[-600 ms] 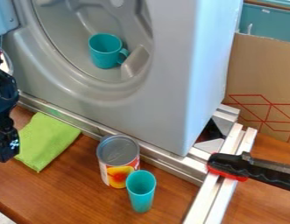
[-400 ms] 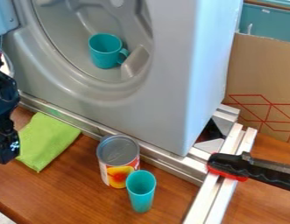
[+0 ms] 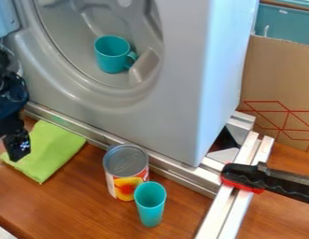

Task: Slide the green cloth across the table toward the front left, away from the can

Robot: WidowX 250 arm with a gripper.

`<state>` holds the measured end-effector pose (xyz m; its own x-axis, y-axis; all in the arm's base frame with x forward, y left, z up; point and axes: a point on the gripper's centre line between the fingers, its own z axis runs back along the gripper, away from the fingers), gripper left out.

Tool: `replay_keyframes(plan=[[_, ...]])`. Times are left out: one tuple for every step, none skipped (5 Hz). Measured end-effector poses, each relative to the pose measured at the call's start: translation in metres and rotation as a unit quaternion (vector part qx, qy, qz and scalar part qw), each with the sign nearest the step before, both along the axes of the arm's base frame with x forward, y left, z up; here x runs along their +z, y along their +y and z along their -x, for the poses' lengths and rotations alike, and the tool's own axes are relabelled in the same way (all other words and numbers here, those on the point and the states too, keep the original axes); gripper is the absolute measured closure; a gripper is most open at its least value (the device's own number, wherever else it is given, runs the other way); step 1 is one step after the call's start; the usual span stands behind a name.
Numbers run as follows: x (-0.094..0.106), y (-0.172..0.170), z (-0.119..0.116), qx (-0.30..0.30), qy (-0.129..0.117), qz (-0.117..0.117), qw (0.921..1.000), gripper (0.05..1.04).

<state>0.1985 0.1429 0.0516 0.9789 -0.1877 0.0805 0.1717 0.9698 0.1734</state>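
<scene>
The black gripper (image 3: 16, 144) hangs at the left edge, over the left part of a green cloth (image 3: 53, 151) that lies on the wooden table, and hides some of it. Whether it touches the cloth I cannot tell. A teal mug (image 3: 113, 55) with its handle to the right stands inside the round opening of a grey machine (image 3: 172, 112). Right of the cloth, a tin can (image 3: 126, 163) with a fruit picture stands upright by the metal rail. Just in front of the can is an upright teal cup (image 3: 150, 205).
A metal rail (image 3: 172, 173) runs along the machine's base and meets a second rail (image 3: 235, 205) at the right. A black and red clamp (image 3: 247, 176) sits on that one. Behind it stands a cardboard box (image 3: 278, 84).
The gripper has shifted right and a little up, uncovering the cloth's left corner. The mug, can, cup and cloth are where they were.
</scene>
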Motion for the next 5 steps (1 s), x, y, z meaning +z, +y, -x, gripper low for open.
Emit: replay_keyframes(plan=[[-0.018,-0.002,-0.011,0.015,-0.017,0.016,0.9996,0.083],[-0.037,-0.008,-0.025,0.033,-0.017,-0.002,0.9993,0.083],[-0.036,0.001,-0.038,0.044,-0.021,-0.037,0.9981,0.083],[-0.038,0.006,-0.052,0.028,-0.017,-0.030,0.9990,0.083],[-0.042,0.012,-0.060,0.007,-0.013,-0.019,0.9997,0.082]])
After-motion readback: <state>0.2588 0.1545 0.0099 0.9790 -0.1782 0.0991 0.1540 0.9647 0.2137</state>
